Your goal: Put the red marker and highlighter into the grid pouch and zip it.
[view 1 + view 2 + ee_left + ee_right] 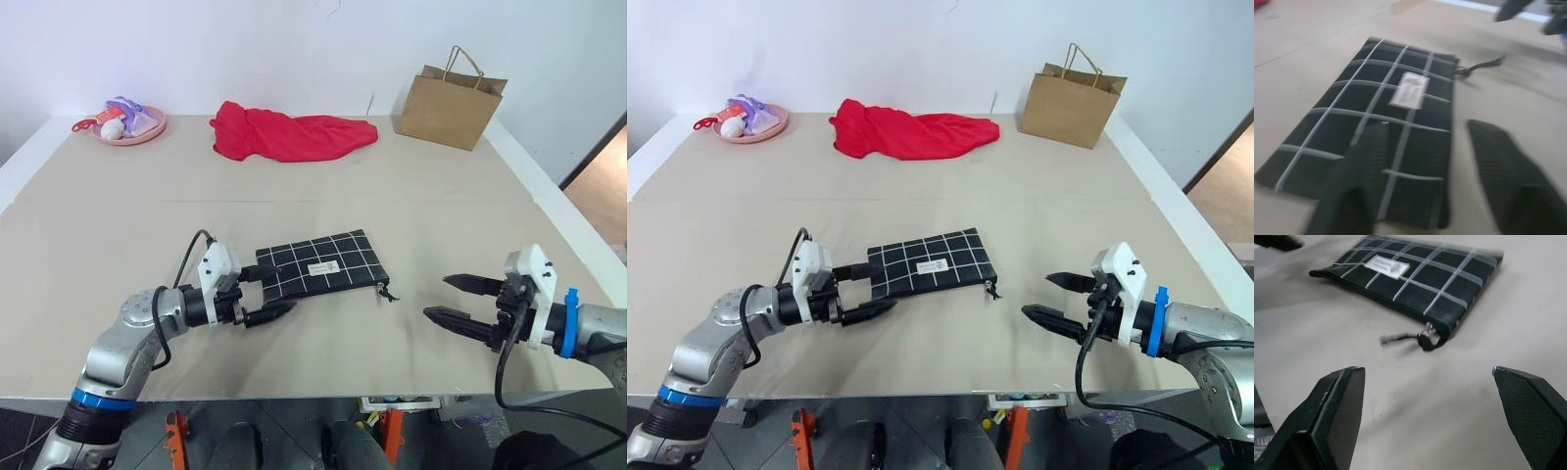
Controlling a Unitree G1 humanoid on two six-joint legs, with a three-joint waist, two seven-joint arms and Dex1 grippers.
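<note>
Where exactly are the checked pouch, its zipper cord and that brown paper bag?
grid pouch (pixel 318 266): left eye view, on its white label.
zipper cord (pixel 1398 338): right wrist view, middle of the black cord lying on the table.
paper bag (pixel 449 108): left eye view, middle of its front face.

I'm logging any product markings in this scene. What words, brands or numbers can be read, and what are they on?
No text can be read.
The small white label on the grid pouch carries dark print, too small and blurred to read.
The brown paper bag shows no print on the side that faces the camera.
</note>
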